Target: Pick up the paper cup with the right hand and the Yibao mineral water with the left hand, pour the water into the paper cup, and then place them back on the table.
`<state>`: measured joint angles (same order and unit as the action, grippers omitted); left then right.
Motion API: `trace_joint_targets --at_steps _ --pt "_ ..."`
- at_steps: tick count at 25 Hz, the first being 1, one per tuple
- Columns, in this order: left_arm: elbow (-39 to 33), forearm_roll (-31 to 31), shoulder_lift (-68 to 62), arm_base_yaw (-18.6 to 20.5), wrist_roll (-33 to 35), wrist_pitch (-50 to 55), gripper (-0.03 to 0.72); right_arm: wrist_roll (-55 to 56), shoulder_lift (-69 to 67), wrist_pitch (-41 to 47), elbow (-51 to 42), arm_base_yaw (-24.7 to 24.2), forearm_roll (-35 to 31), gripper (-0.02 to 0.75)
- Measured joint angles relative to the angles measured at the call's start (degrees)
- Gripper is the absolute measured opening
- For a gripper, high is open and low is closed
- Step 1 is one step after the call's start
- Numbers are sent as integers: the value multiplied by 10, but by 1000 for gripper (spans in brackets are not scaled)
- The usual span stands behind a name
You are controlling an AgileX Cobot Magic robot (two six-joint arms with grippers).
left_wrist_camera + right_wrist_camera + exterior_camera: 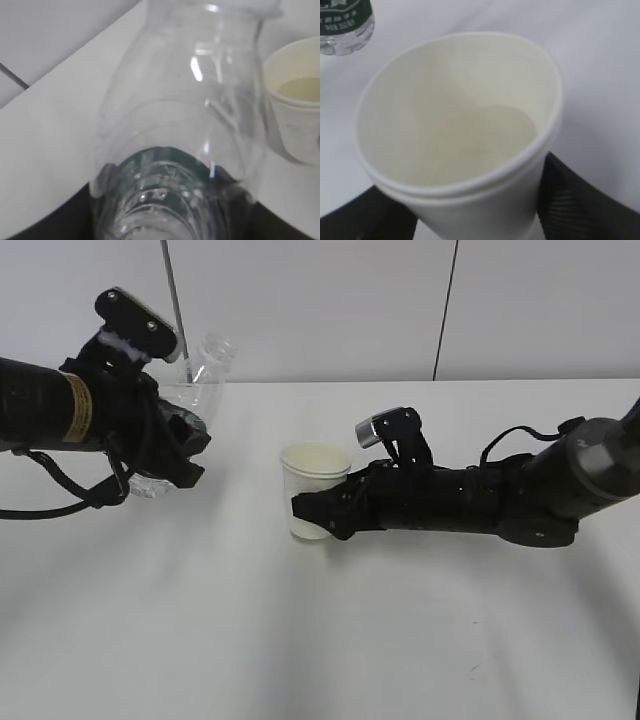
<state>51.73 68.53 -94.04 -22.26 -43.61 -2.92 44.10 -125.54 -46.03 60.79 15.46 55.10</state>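
My left gripper (185, 455) is shut on the Yibao mineral water (200, 375), a clear ribbed bottle held off the table (300, 640) at the left, neck up and leaning slightly right. The left wrist view is filled by the bottle (190, 100); its green label (165, 165) sits between the dark fingers (97, 182). My right gripper (318, 510) is shut on the white paper cup (315, 480) at the table's middle. From the right wrist the cup (460, 125) stands upright between the black fingers (575, 200), with a pale level surface low inside. No water is discernible in the bottle.
The bottle and the cup (295, 100) are a short gap apart, cup to the bottle's right. The bottle's base (345, 25) shows at the top left of the right wrist view. A grey wall (330, 300) with a dark vertical seam (445, 310) rises behind the table.
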Motion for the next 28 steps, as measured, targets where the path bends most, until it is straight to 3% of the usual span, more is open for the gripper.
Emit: trace_joint_targets --at_steps 6,18,28 --pt "0 -35 -1 43 -1 -81 353 -7 0 0 0 -29 -5 507" --pt "0 -66 -99 91 4 -214 353 -45 0 -1 0 -78 -30 507" --pt "3 -171 -156 123 107 -321 353 -135 0 -1 0 -78 -111 507"
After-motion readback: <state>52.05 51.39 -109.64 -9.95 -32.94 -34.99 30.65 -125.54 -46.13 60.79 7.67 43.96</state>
